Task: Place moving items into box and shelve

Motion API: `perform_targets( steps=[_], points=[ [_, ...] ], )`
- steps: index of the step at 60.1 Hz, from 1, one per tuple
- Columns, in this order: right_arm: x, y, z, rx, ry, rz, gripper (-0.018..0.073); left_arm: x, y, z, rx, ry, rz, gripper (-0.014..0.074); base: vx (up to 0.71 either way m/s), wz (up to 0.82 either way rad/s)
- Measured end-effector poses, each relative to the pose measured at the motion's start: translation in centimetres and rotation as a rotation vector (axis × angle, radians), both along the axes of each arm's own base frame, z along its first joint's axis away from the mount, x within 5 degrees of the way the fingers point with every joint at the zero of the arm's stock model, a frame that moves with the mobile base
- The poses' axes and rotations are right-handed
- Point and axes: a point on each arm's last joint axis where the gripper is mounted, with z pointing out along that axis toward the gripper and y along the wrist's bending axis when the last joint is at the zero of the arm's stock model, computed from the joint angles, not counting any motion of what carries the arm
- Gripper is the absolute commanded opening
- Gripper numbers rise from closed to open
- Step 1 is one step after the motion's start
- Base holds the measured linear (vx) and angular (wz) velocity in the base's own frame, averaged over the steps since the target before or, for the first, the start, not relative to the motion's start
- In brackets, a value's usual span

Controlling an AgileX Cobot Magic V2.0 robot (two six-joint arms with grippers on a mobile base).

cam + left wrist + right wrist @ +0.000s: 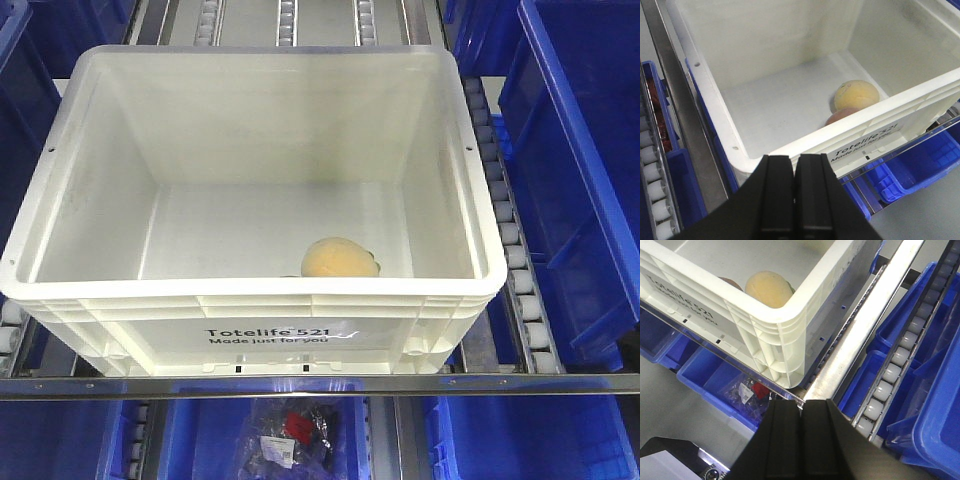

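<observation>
Front-facing exterior view gives me the white Totelife crate (250, 190) sitting on the roller rails of the shelf (515, 260), with blue bins (585, 150) to either side and below. From my left wrist camera, that crate (790, 65) lies just ahead of and beneath the left gripper (794, 200), whose two black fingers are pressed together with nothing between them; its near rim runs right in front of the fingertips. From my right wrist camera, the crate's corner (790, 320) stands ahead and to the left of the right gripper (801, 440), which is likewise clenched on nothing. A metal shelf rail (865, 330) runs away diagonally ahead of that gripper, and a roller track (900, 355) lies further to its right between blue bins (940, 405).

Inside the crate, the yellow-orange fruit (856, 95) rests on the floor against the near wall, ahead and to the right of the left gripper, ahead and slightly left of the right one (769, 287). The pinkish fruit (842, 116) touches it, tucked closer to the near wall and mostly hidden by the rim.

Below the right gripper's fingertips, a clear bag with a red item (747, 392) lies in a lower blue bin
</observation>
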Motion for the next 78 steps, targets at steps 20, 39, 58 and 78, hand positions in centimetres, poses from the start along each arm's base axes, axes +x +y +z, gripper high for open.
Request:
perform_targets(
  steps=[20, 39, 58, 78],
  points=[
    [0.0, 0.0, 0.0, 0.0, -0.001, 0.0, -0.001, 0.5, 1.0, -1.2, 0.123, -0.067, 0.068, 0.002, 0.0, 0.0],
    [0.0, 0.0, 0.0, -0.002, -0.002, -0.001, -0.001, 0.8, 2.8, -11.7, 0.14, -0.301, 0.353, 0.002, 0.0, 0.0],
    [0.0, 0.0, 0.0, -0.002, -0.002, -0.001, -0.001, 1.0, 3.1, -18.1, 0.02, -0.441, 0.473, 0.002, 0.0, 0.0],
    [0.0, 0.0, 0.0, -0.002, -0.002, -0.001, -0.001, 1.1, 3.0, -17.3, -0.008, -0.539, 0.454, 0.002, 0.0, 0.0]
  ],
)
